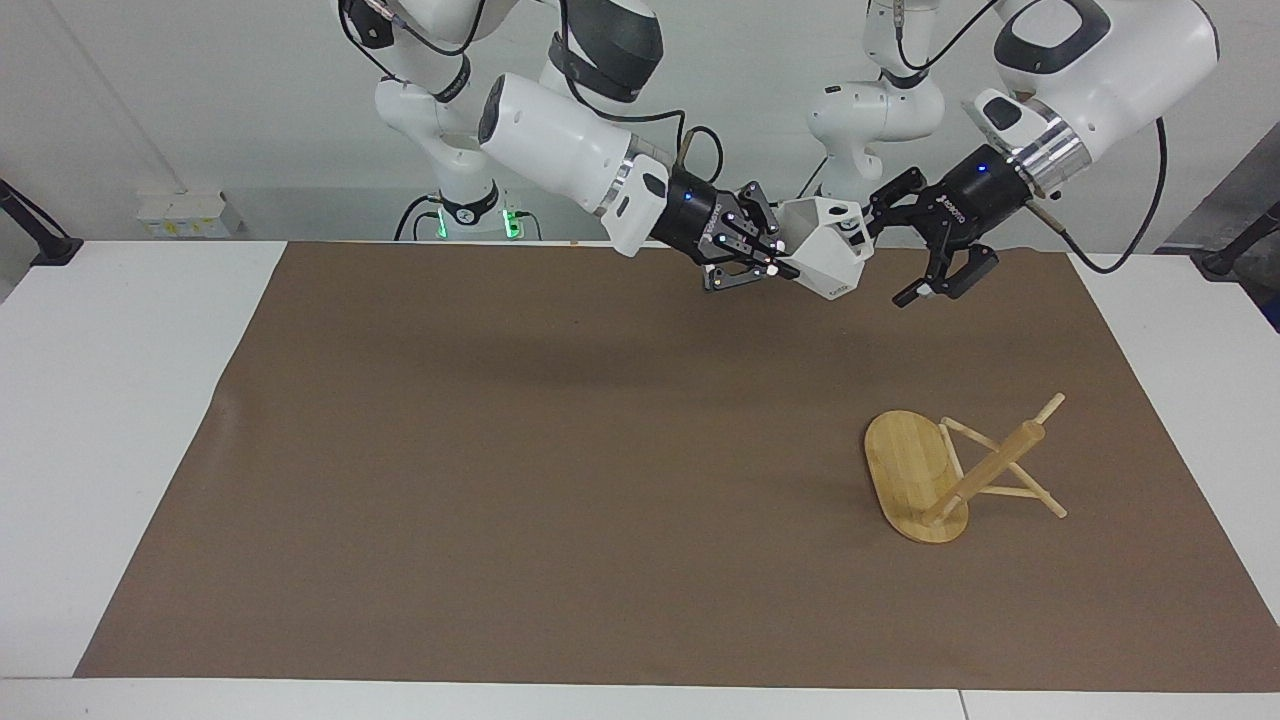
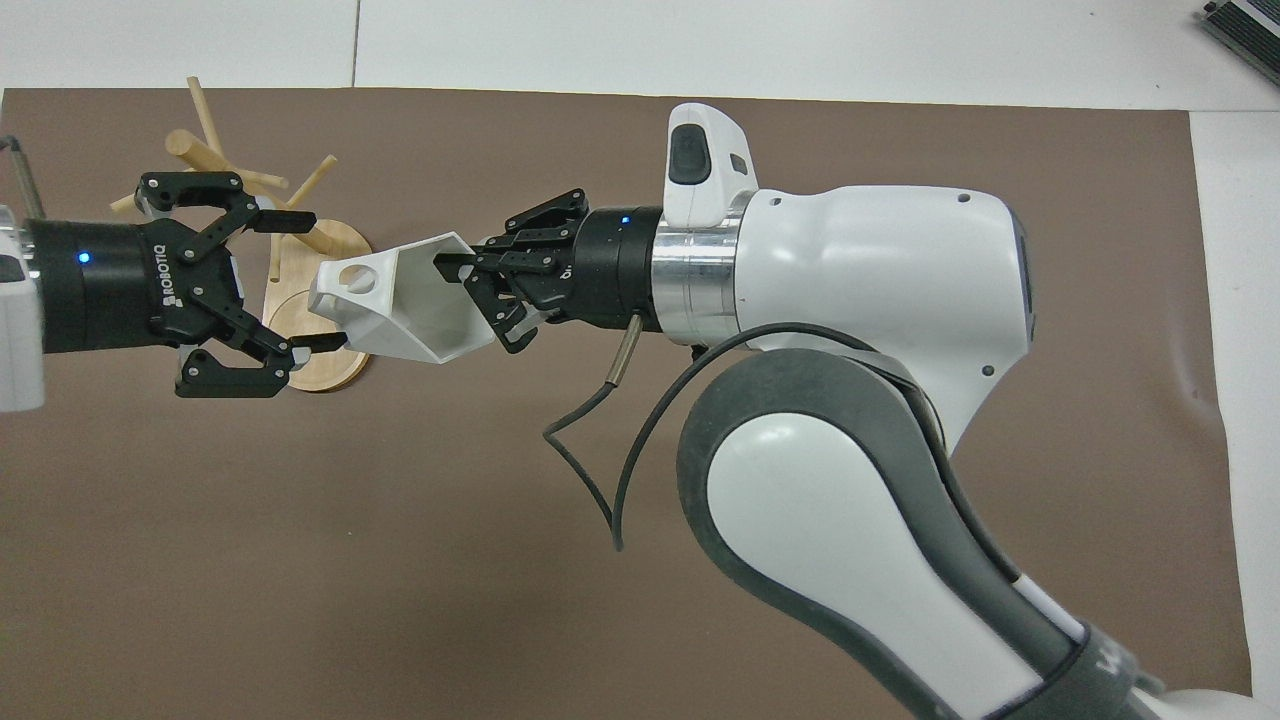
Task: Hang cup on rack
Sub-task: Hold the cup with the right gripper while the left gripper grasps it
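Note:
The white faceted cup (image 1: 825,255) is held in the air on its side by my right gripper (image 1: 775,262), which is shut on its rim; the blocky handle with the round hole points toward the left arm's end. In the overhead view the cup (image 2: 410,310) and right gripper (image 2: 462,290) show mid-frame. My left gripper (image 1: 888,258) is open, level with the cup, its fingers spread on either side of the handle end (image 2: 318,282). The bamboo rack (image 1: 985,475) stands upright on the mat, its oval base (image 1: 905,465) flat.
A brown mat (image 1: 500,480) covers the white table (image 1: 100,400). In the overhead view the rack's base (image 2: 325,372) and pegs (image 2: 200,110) lie partly under the left gripper and the cup.

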`<state>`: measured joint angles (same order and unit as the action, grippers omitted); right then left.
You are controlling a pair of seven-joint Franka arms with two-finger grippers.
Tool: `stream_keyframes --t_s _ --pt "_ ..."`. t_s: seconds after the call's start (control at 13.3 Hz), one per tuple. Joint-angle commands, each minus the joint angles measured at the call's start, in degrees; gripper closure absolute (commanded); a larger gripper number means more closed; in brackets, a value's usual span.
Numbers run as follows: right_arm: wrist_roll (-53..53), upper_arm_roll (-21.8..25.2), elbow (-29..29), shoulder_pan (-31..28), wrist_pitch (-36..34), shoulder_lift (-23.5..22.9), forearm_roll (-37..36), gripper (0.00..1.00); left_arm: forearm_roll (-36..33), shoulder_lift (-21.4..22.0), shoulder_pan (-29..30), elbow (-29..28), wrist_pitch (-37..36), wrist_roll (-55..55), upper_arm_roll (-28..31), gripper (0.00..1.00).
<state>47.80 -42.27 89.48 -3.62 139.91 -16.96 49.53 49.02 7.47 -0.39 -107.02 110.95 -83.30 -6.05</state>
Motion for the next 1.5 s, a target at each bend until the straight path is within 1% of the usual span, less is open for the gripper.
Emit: stream_keyframes --t_s 0.0,0.22,0.52,0.67,0.9,1.2,1.42 --pt "-1.8 -0.9 -0.7 -0.5 0.3 0.0 -0.3 1.0 3.7 -0.3 -1.4 -1.4 2.7 -4.7 0.3 0.0" --pt "-1.8 -0.9 -0.7 -0.5 -0.2 0.0 -0.3 1.0 7.0 0.3 -2.8 -3.1 3.0 -4.9 0.3 0.0" --pt "-1.8 -0.9 -0.8 -0.8 -0.6 -0.1 -0.2 1.0 7.1 0.6 -2.5 -3.6 1.1 -4.9 0.3 0.0" --pt "-2.5 -0.9 -1.8 -0.9 -0.8 -0.2 -0.1 1.0 7.0 0.7 -2.4 -3.8 0.5 -5.0 0.6 0.0" --pt "-2.6 -0.9 -1.9 -1.0 -0.9 -0.2 -0.2 1.0 6.7 0.7 -0.4 -3.4 -3.7 -6.3 0.8 0.0" --pt "-2.8 -0.9 -1.9 -0.9 -0.9 -0.2 -0.2 1.0 6.7 0.8 -0.7 -3.1 -3.4 -6.3 0.6 0.0" --pt "-2.8 -0.9 -1.9 -0.9 -0.9 -0.2 -0.2 1.0 9.0 0.7 -1.3 -3.1 -2.9 -6.3 0.3 0.0"
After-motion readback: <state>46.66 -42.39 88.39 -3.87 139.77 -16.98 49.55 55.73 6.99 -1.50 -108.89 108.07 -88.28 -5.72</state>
